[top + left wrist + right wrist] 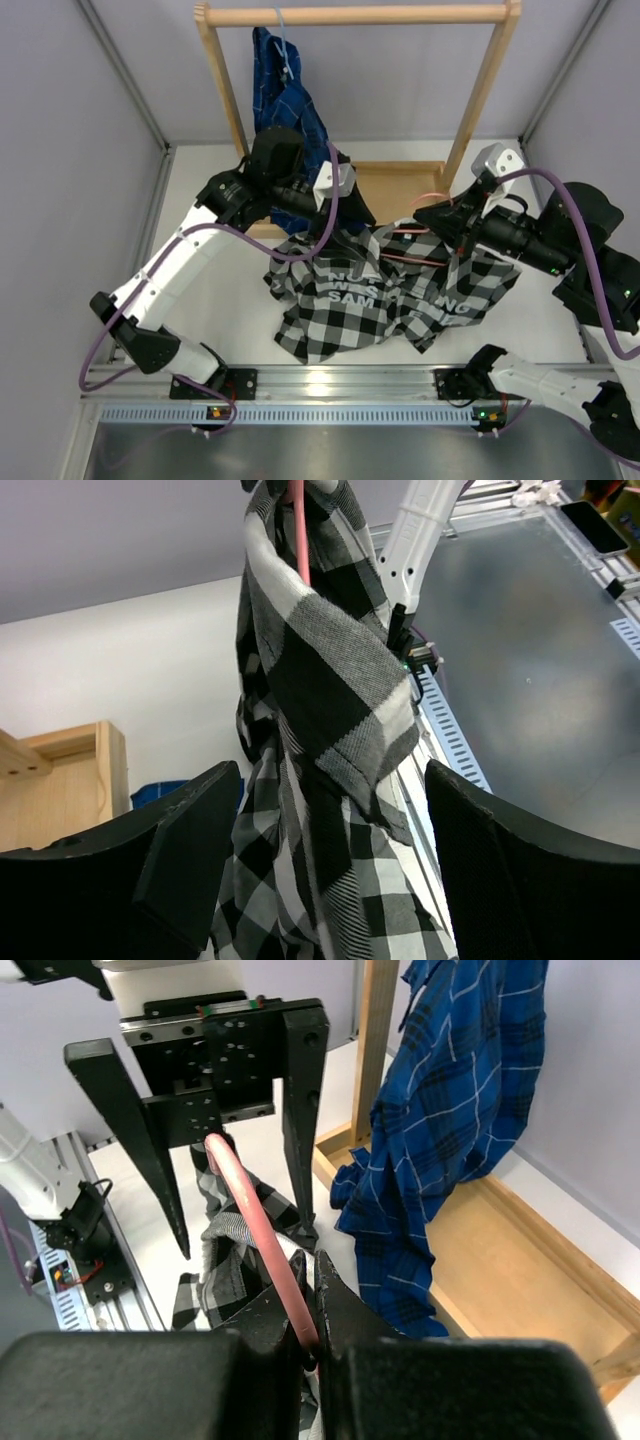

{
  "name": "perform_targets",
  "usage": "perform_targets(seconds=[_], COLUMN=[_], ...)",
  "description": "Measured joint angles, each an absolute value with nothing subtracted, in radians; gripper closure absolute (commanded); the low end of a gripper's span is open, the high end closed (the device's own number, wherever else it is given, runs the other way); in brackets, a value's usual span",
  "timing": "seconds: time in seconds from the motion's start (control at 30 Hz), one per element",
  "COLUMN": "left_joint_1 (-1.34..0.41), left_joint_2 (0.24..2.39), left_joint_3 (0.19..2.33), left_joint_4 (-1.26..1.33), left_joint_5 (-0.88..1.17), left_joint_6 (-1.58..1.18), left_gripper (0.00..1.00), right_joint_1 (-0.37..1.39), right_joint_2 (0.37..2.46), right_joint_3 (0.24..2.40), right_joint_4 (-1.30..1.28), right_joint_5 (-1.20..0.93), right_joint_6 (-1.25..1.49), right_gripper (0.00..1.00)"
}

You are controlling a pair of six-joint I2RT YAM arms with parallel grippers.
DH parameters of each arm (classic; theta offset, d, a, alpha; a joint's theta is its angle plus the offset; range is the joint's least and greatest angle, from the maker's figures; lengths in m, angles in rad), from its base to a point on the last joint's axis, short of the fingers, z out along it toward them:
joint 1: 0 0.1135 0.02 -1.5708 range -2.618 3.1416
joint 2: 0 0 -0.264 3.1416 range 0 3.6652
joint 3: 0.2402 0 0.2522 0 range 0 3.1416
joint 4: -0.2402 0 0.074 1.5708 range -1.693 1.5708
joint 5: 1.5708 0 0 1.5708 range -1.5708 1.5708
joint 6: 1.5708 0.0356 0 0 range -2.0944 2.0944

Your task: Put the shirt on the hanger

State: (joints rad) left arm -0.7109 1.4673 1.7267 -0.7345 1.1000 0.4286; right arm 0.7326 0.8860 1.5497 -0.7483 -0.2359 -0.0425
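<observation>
White table, grey walls, metal rail along the near edge where my bases sit. Checked shirt is mid-table, between my arms: its lower part is crumpled on the surface with the white lettering up, and its far part is lifted. My right pincer is clamped on the pink hanger, with the wire pinched between the tips. The hanger is off the table, at the raised end of the shirt, and fabric is wrapped round its wire. My left pincer has its fingers wide apart and the hanging shirt fabric drops between them; I cannot tell whether they touch it. Behind stands a wooden rack with a blue plaid shirt on a light blue hanger.
</observation>
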Motion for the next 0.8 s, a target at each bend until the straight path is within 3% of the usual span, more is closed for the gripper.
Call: perform_targets(seconds=[0.07, 0.17, 0.2, 0.27, 0.3, 0.33, 0.5, 0.53, 0.57, 0.6, 0.7, 0.8], left_joint_1=[-0.711, -0.711, -0.711, -0.711, -0.711, -0.711, -0.71, -0.71, -0.71, -0.71, -0.71, -0.71], left_joint_2=[1.485, 1.52, 1.532, 1.551, 1.559, 1.563, 1.567, 1.567, 1.567, 1.565, 1.551, 1.526], left_joint_3=[1.738, 1.744, 1.745, 1.745, 1.745, 1.745, 1.745, 1.745, 1.743, 1.739, 1.716, 1.692], left_joint_4=[-0.735, -0.735, -0.735, -0.739, -0.741, -0.743, -0.761, -0.764, -0.764, -0.764, -0.765, -0.773], left_joint_5=[1.124, 1.16, 1.168, 1.179, 1.182, 1.186, 1.179, 1.177, 1.177, 1.175, 1.159, 1.153], left_joint_6=[0.425, 0.419, 0.417, 0.411, 0.41, 0.407, 0.408, 0.408, 0.409, 0.41, 0.415, 0.423], left_gripper=[0.21, 0.34, 0.49, 0.68, 0.91, 1.0, 1.0, 1.0, 1.0, 1.0, 1.0, 1.0], right_joint_1=[0.733, 0.733, 0.733, 0.733, 0.733, 0.733, 0.733, 0.733, 0.733, 0.733, 0.733, 0.733], right_joint_2=[0.887, 0.893, 0.894, 0.898, 0.901, 0.904, 0.897, 0.893, 0.889, 0.883, 0.836, 0.745], right_joint_3=[1.549, 1.545, 1.545, 1.545, 1.544, 1.542, 1.517, 1.51, 1.504, 1.496, 1.435, 1.355], right_joint_4=[-0.748, -0.749, -0.749, -0.749, -0.749, -0.748, -0.738, -0.735, -0.733, -0.732, -0.721, -0.742], right_joint_5=[-0.249, -0.266, -0.268, -0.274, -0.276, -0.275, -0.277, -0.275, -0.275, -0.275, -0.266, -0.231], right_joint_6=[-0.045, -0.05, -0.051, -0.053, -0.053, -0.053, -0.052, -0.052, -0.05, -0.046, -0.052, -0.06], right_gripper=[1.0, 1.0, 1.0, 1.0, 1.0, 1.0, 0.98, 0.9, 0.74, 0.43, 0.28, 0.27])
